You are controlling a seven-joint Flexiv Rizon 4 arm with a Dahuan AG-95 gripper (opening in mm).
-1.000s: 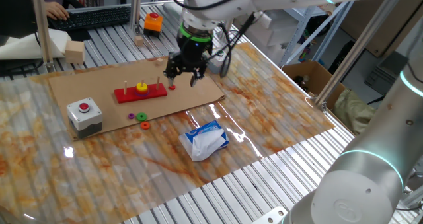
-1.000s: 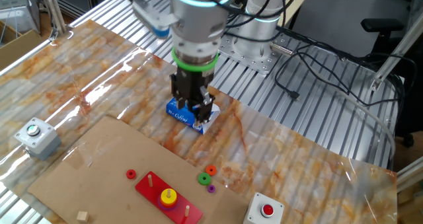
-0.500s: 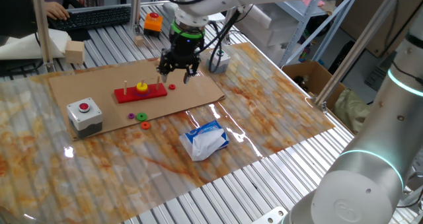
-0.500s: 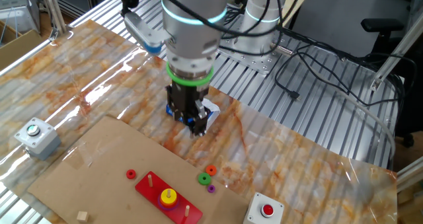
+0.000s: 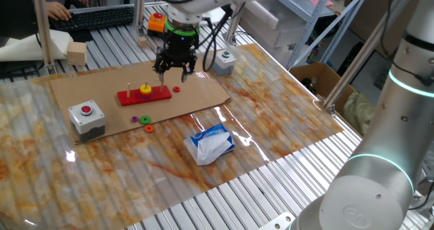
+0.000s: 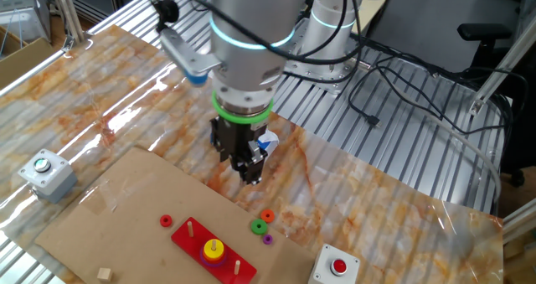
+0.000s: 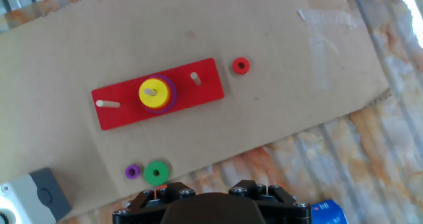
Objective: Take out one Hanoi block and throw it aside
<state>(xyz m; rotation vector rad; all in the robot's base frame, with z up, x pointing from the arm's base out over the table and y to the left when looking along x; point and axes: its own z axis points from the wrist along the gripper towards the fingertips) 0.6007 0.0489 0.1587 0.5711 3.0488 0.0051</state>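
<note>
The yellow Hanoi block (image 5: 146,89) sits on the middle peg of a red base (image 5: 161,93) on the cardboard sheet, with a purple disc under it. It also shows in the other fixed view (image 6: 214,250) and in the hand view (image 7: 153,94). My gripper (image 5: 175,68) hangs above the cardboard, just right of and above the red base, apart from the block. It looks open and empty, and it also shows in the other fixed view (image 6: 249,173). In the hand view only the gripper's body shows at the bottom edge; the fingertips are out of view.
A loose red ring (image 7: 240,66) lies beside the base. Green (image 7: 156,172), small purple (image 7: 133,172) and orange (image 5: 148,128) rings lie near the cardboard's front edge. A red-button box (image 5: 87,116), a tissue pack (image 5: 211,143) and a grey box (image 5: 223,60) stand around.
My gripper has moved a little leftward over the cardboard, closer to the red base. The rings and the block have not moved.
</note>
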